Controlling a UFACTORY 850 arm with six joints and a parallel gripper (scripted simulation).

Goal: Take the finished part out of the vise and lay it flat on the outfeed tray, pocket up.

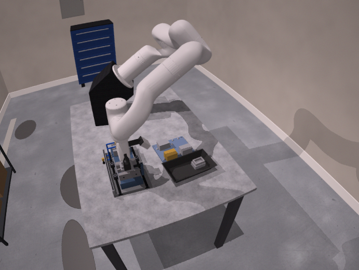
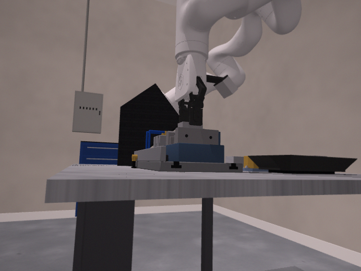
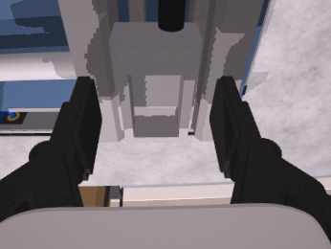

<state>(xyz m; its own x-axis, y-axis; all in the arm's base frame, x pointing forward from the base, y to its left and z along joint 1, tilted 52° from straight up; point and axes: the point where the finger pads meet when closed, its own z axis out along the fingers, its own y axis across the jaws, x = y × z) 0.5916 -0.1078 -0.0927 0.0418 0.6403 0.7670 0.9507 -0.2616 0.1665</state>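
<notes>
The finished part [image 3: 157, 89] is a grey block with a square pocket facing up. It sits between the grey jaws of the vise [image 1: 127, 174], which has a blue body [image 2: 194, 151]. My gripper [image 3: 156, 98] [image 1: 126, 165] is open and points straight down over the vise. One black finger stands on each side of the part, and I see no contact. In the side view the fingertips [image 2: 191, 121] are just above the vise's top. The black outfeed tray [image 1: 188, 168] lies to the right of the vise and shows side-on in the exterior view [image 2: 300, 163].
A white pocketed block [image 1: 198, 163] lies inside the tray. A blue plate with grey blocks and a yellow block [image 1: 170, 153] sits behind the tray. A black housing [image 1: 108, 92] stands at the table's back. A blue drawer cabinet [image 1: 93, 49] stands by the wall.
</notes>
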